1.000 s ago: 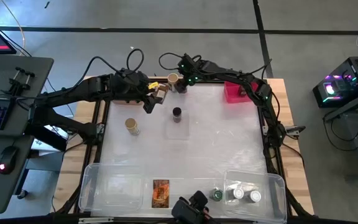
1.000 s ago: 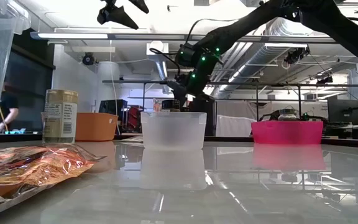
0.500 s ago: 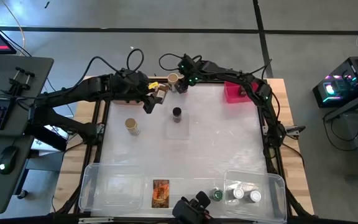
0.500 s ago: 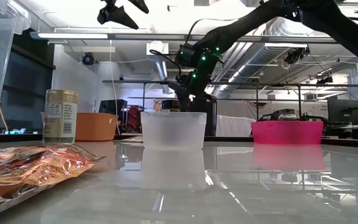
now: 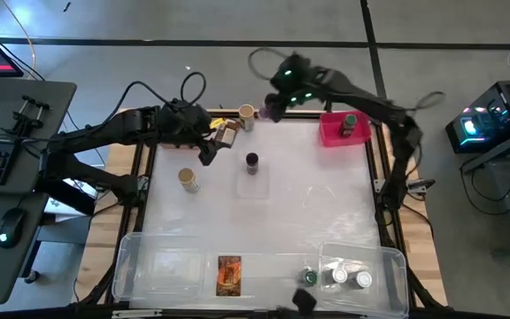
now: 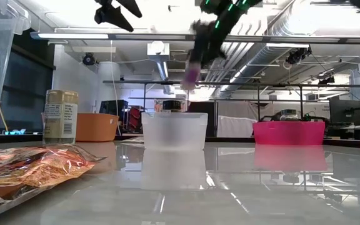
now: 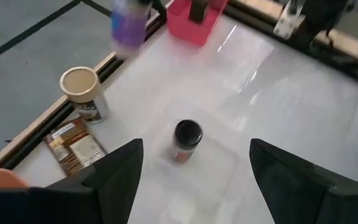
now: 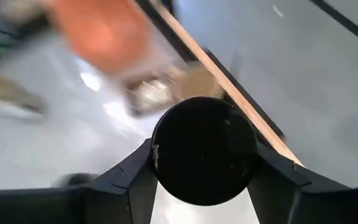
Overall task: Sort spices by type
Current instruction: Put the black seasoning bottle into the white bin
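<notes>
My right gripper point(image 5: 273, 108) hangs high over the table's far edge, shut on a small purple-looking jar point(image 6: 191, 70) with a dark cap point(image 8: 205, 149). Over the table's far left, my left gripper point(image 7: 196, 148) hovers open and holds nothing. Below it, a dark-capped jar point(image 7: 186, 138) stands in a small clear tub point(image 5: 252, 177). A tan-capped jar point(image 5: 247, 112) and a brown packet point(image 5: 227, 132) rest on the table near the far edge. Another tan-capped jar point(image 5: 187, 180) stands at the left. An orange packet point(image 5: 228, 273) lies flat near the front. My right gripper pinches the jar between its two fingers point(image 8: 135, 171), one on each side, just beneath the dark cap's rim point(image 8: 161, 155). The cap hides the exact place of contact. The fingers slant down from above. The jar is lifted clear, tilted, high above the table.
A pink bin point(image 5: 330, 135) at the far right holds a green-capped jar point(image 5: 350, 121). An orange bin point(image 6: 97, 127) stands at the far left. Two large clear tubs point(image 5: 162, 266) point(image 5: 374, 261) sit along the near edge, the right one with white-capped jars point(image 5: 351, 278) and a green-capped jar point(image 5: 309, 278) beside it.
My right gripper has risen fast from the table's far edge, beside the tan-capped jar, and drifted a little toward the right. It carries the dark-capped jar, now lifted clear and high. The left gripper stays in place.
</notes>
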Robot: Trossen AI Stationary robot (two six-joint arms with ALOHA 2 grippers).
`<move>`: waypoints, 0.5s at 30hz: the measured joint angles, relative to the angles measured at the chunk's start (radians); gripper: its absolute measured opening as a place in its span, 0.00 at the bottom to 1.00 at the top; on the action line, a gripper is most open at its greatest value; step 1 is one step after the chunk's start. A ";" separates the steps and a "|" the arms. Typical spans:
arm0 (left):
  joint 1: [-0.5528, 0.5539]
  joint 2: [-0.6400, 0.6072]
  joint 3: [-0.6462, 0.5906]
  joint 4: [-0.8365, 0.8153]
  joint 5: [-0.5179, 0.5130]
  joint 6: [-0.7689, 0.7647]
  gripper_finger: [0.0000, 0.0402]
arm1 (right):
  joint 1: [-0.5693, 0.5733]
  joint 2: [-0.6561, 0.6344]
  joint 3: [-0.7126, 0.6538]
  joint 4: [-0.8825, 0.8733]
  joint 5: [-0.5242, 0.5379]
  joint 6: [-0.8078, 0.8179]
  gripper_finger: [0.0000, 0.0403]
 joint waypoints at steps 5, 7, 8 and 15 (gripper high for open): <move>0.000 -0.003 0.000 -0.035 -0.022 0.103 0.70 | 0.055 -0.186 0.001 0.012 -0.177 0.056 0.49; 0.000 -0.003 0.000 -0.044 -0.022 0.139 0.70 | 0.109 -0.237 0.001 0.027 -0.180 0.100 0.49; 0.000 -0.003 0.000 -0.049 -0.022 0.156 0.70 | 0.141 -0.255 0.001 0.042 -0.180 0.125 0.49; 0.000 -0.003 0.000 -0.143 -0.018 0.337 0.70 | 0.457 -0.321 0.001 0.070 0.046 0.315 0.49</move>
